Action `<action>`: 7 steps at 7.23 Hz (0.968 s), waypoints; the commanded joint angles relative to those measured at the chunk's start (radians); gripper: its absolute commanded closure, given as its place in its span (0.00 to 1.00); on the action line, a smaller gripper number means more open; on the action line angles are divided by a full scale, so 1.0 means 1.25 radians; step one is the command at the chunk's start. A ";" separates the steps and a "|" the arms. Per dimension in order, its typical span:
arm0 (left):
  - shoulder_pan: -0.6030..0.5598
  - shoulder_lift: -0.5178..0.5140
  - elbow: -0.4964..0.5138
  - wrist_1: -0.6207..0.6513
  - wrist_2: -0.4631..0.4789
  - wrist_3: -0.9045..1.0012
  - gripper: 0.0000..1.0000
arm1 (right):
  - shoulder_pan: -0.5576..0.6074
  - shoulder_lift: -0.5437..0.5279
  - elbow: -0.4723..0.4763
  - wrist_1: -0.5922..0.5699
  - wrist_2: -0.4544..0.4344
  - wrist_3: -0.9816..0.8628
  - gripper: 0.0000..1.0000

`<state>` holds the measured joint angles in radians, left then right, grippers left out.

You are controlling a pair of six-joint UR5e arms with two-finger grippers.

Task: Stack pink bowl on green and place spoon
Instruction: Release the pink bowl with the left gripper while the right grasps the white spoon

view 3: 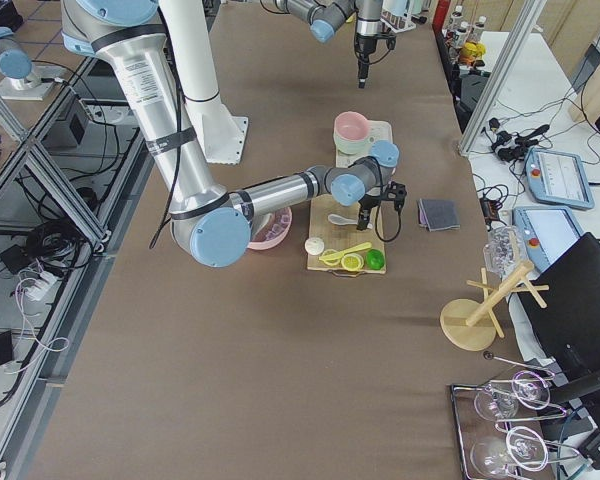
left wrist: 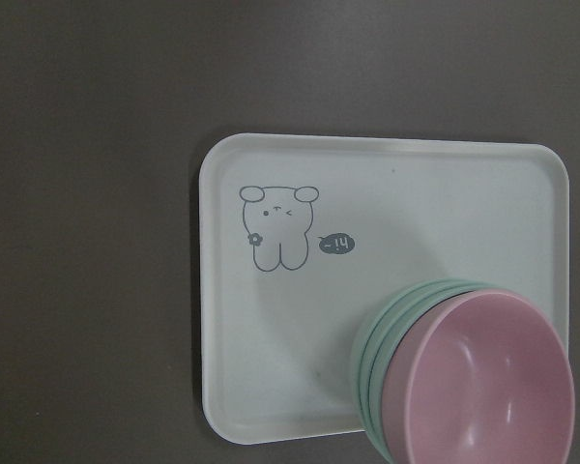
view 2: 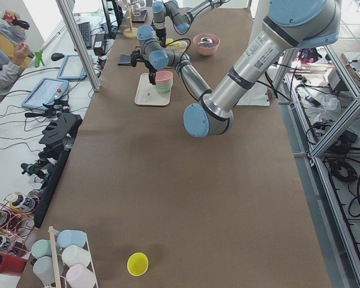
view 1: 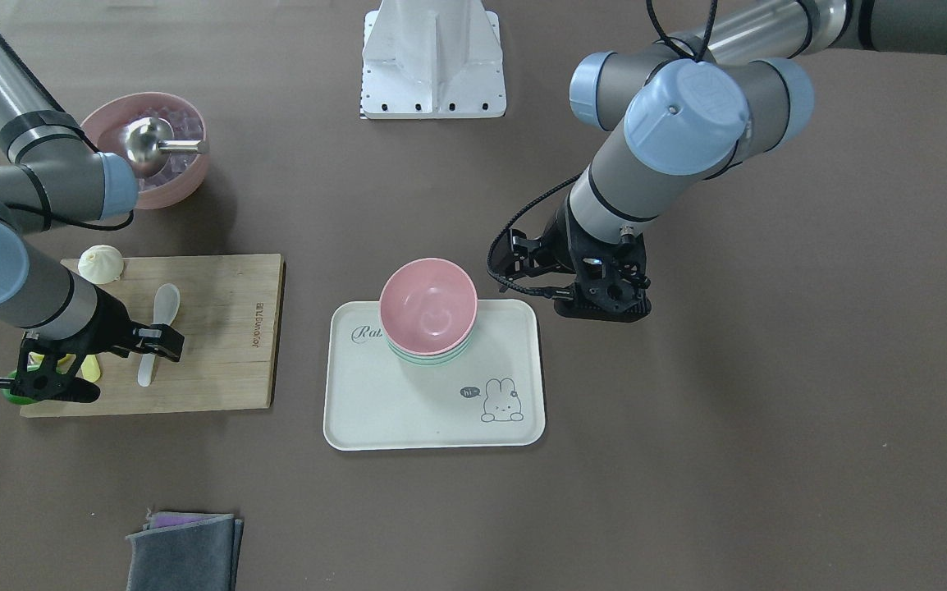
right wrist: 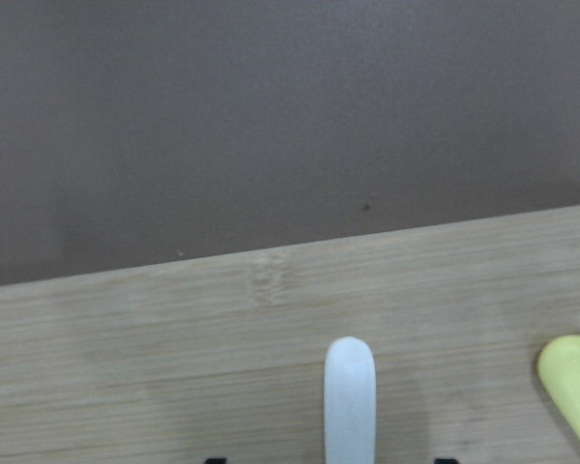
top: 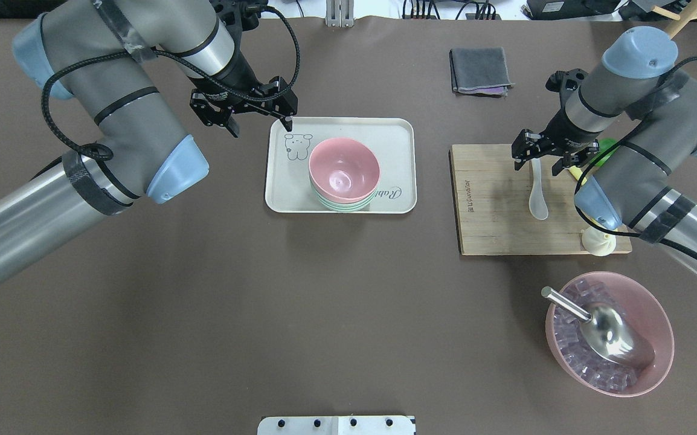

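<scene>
By the board (top: pixel 493 205) edge, right claw (top: pixel 539 162) parted astride spoon (top: pixel 537 199) handle, left claw (top: pixel 261 124) spread, empty, at tray (top: pixel 397 130) corner.

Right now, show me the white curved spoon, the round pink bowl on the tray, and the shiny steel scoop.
white curved spoon (top: pixel 536 188), overhead view, middle of its handle
round pink bowl (top: pixel 343 169), overhead view, its inside bottom
shiny steel scoop (top: pixel 609 333), overhead view, its hollow pan
</scene>
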<state>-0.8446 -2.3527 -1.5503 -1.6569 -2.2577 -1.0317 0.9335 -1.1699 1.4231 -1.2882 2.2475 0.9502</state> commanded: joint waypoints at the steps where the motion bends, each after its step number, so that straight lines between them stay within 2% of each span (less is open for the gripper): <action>1: -0.002 0.001 -0.007 0.004 0.003 -0.002 0.02 | -0.002 -0.003 0.006 0.001 0.006 0.008 1.00; 4: -0.013 0.018 -0.031 0.005 0.003 -0.003 0.02 | 0.012 -0.007 0.014 0.036 0.017 0.023 1.00; 6: -0.025 0.038 -0.055 0.005 -0.004 -0.002 0.02 | 0.002 0.087 0.008 0.034 0.013 0.121 1.00; 7: -0.041 0.102 -0.115 0.005 -0.006 0.010 0.02 | -0.012 0.162 -0.003 0.030 0.007 0.233 1.00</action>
<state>-0.8747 -2.2947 -1.6274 -1.6506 -2.2604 -1.0309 0.9361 -1.0738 1.4325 -1.2459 2.2637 1.0957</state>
